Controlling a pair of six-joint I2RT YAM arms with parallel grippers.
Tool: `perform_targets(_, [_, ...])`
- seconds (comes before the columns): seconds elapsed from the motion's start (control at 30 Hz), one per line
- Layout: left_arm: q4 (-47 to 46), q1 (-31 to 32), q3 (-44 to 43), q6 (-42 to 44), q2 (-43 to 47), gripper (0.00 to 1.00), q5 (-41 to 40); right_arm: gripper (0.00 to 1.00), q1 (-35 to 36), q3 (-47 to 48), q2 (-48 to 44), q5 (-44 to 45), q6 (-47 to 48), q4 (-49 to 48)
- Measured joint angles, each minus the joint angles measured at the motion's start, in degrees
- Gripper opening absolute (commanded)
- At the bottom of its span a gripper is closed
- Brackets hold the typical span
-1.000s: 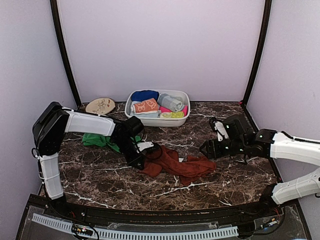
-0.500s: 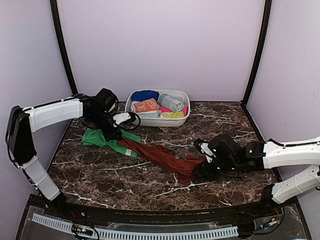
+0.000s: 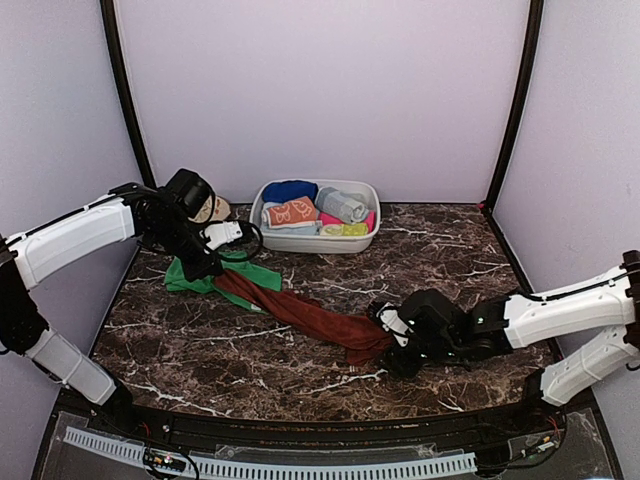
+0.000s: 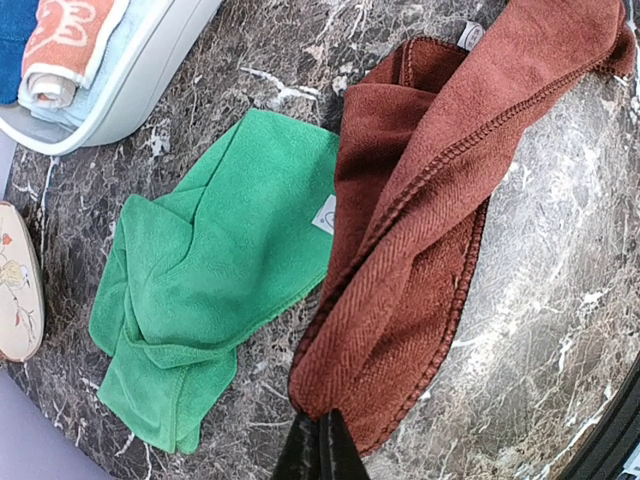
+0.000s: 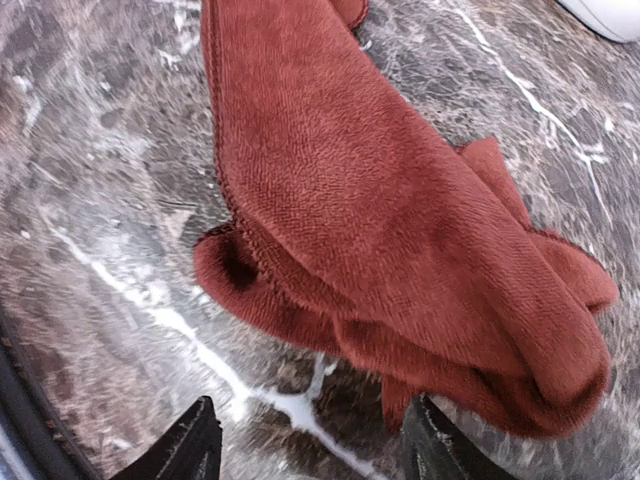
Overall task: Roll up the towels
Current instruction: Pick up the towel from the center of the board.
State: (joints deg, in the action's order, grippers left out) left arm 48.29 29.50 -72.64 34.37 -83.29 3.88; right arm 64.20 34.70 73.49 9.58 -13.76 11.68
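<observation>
Where the rust-brown towel (image 3: 305, 315) lies: across the middle of the marble table (image 3: 450, 260), as a long twisted band running from centre-left of the top view down to lower centre-right. It is not flat, and its edges are folded over on themselves.
Upper-left end: my left gripper (image 4: 322, 445) is clamped tight on one corner. As far as I can judge, that corner is raised off the marble.
Lower-right end: bunched in a lump on the table, just ahead of my right gripper (image 5: 310, 440). Its fingers stand apart over bare marble, with nothing between them.
Green towel (image 4: 220, 290): crumpled at the left of the top view, its white tag showing, and partly under the rust-brown band.
Orange towel (image 3: 292, 212): rolled and lying in the white basin (image 3: 262, 205) at upper centre, among other rolls.
Step in hand: in my judgement, spreading the rust-brown towel ahead of rolling. No roll has begun.
Next move calls for: the right gripper to advance onto the lump and close on a single corner rather than the whole wad. It should then pull against the left hold so the cloth lies flat and clear of the green towel.
</observation>
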Motion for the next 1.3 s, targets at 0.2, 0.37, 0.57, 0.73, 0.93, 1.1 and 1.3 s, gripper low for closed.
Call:
perform_targets(0.2, [1.07, -0.11, -0.02, 0.33, 0.07, 0.0, -0.52, 0.57, 0.07, 4.26, 10.36, 1.64, 2.67, -2.43])
perform_targets(0.37, [1.22, -0.26, -0.02, 0.55, 0.07, 0.0, -0.59, 0.54, 0.74, 8.22, 14.08, 2.38, 4.26, -4.15])
perform_targets(0.57, [1.22, -0.42, -0.02, 0.59, 0.07, 0.0, -1.18, 0.51, 3.34, 13.09, 15.56, 3.32, 6.21, -3.91])
perform_targets(0.73, [1.2, -0.46, -0.02, 0.7, 0.07, 0.0, -1.6, 0.5, 4.44, 14.38, 15.52, 4.24, 7.04, -2.34])
perform_targets(0.93, [1.18, -0.81, -0.07, 1.03, 0.07, 0.0, -1.97, 0.49, 4.44, 14.43, 15.85, 4.74, 8.26, -1.05])
perform_targets(1.1, [1.18, -1.11, -0.17, 1.03, 0.07, 0.0, -2.05, 0.35, 4.44, 16.61, 21.31, 6.12, 9.79, -1.77])
perform_targets(1.3, [1.16, -1.27, -0.39, 1.03, 0.07, 0.0, -2.16, 0.09, 4.11, 18.84, 26.16, 7.15, 10.03, -2.34])
